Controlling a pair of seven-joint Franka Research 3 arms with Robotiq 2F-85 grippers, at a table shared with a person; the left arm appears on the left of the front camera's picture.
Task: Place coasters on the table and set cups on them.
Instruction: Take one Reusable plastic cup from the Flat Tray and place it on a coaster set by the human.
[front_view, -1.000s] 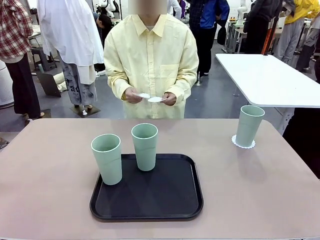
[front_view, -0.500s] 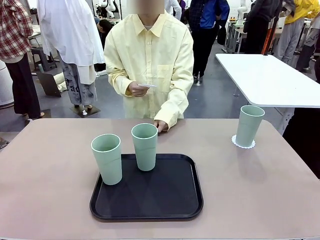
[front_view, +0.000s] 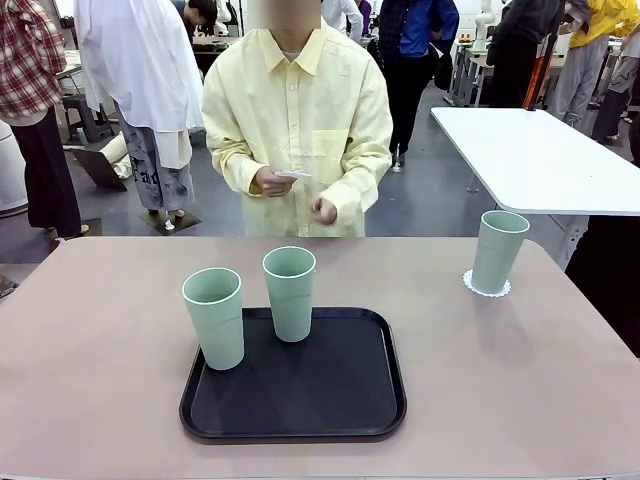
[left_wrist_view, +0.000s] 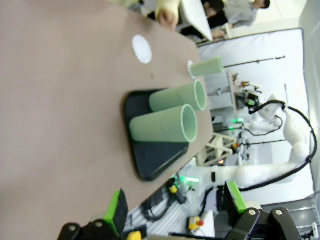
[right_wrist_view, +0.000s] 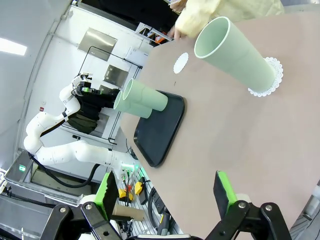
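Observation:
Two mint-green cups (front_view: 213, 317) (front_view: 289, 293) stand on the black tray (front_view: 300, 395). A third cup (front_view: 497, 250) stands on a lacy white coaster (front_view: 487, 289) at the table's (front_view: 100, 340) right. The person holds another coaster (front_view: 294, 174) in one hand at chest height; the other hand (front_view: 324, 210) is empty. In the left wrist view a loose coaster (left_wrist_view: 141, 48) lies on the table beyond the tray (left_wrist_view: 150, 160), also seen as the coaster (right_wrist_view: 181, 63) in the right wrist view. My left gripper (left_wrist_view: 175, 205) and right gripper (right_wrist_view: 165, 192) are open, away from everything.
A glossy white table (front_view: 540, 150) stands behind at the right. Other people stand in the background. The beige tabletop has bare room left and right of the tray and along its front edge.
The person held two coasters, lowered one hand to the table behind the middle cup, then raised it back empty. One coaster stays in the other hand. The cups have not moved.

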